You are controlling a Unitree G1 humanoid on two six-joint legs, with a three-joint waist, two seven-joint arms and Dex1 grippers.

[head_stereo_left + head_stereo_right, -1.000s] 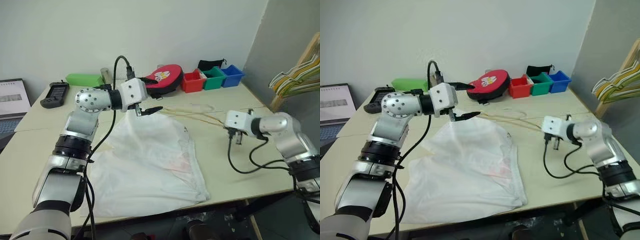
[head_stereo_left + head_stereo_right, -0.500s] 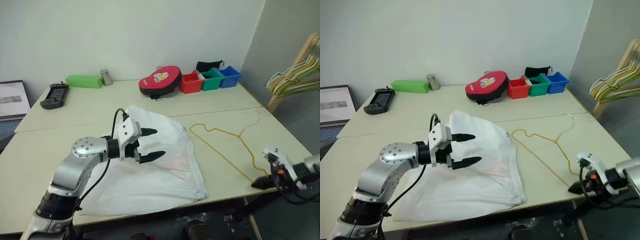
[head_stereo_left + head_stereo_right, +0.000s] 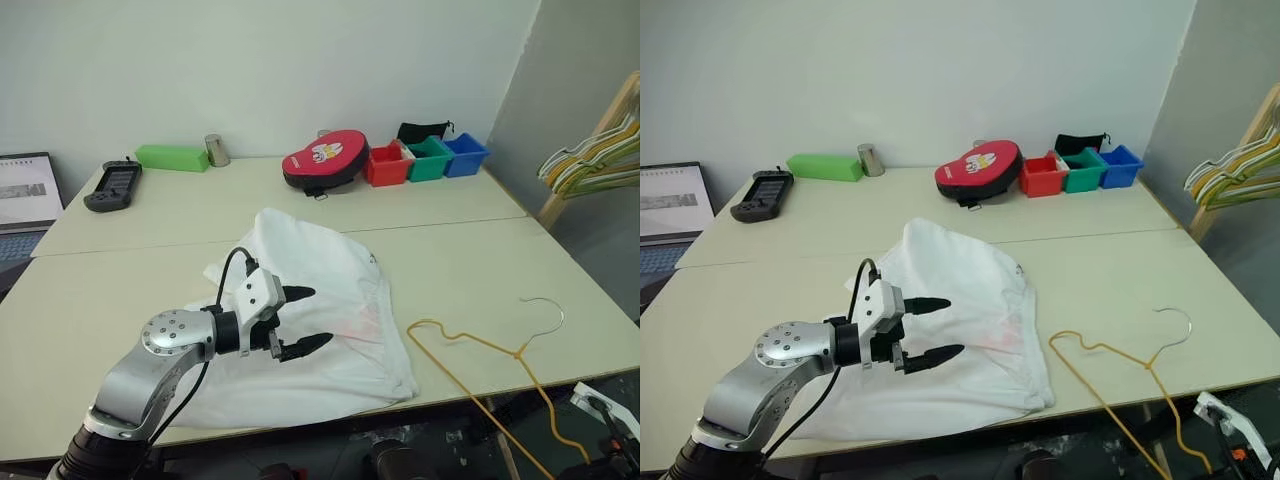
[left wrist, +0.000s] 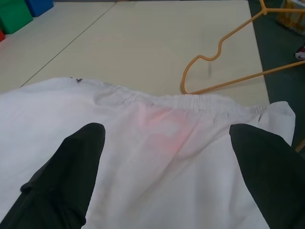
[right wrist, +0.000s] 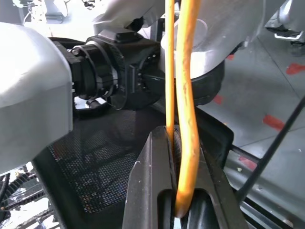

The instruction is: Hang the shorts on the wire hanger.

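Note:
The white shorts (image 3: pixel 320 270) lie spread on the table, with a faint pink mark near the waistband (image 4: pixel 164 126). My left gripper (image 3: pixel 318 317) hovers just over their middle, open, nothing between its black fingers (image 4: pixel 71 167). The yellow wire hanger (image 3: pixel 470 345) rests on the table to the right of the shorts, its silvery hook (image 3: pixel 548 308) pointing away from me. Its lower part reaches past the table's front edge. There my right gripper (image 5: pixel 176 138) is shut on the hanger's wire, just beyond the table's front right edge (image 3: pixel 605 435).
Along the back stand a green box (image 3: pixel 172 157), a metal can (image 3: pixel 214 150), a red pouch (image 3: pixel 323 157) and red, green and blue bins (image 3: pixel 428 157). A black handheld device (image 3: pixel 112 186) and a laptop (image 3: pixel 25 200) sit far left. Striped hangers (image 3: pixel 595 160) hang on a wooden rack at right.
My right gripper pulled the hanger from the far side of the shorts to the table's front right and sank a little, out past the edge. My left gripper came back and down over the shorts.

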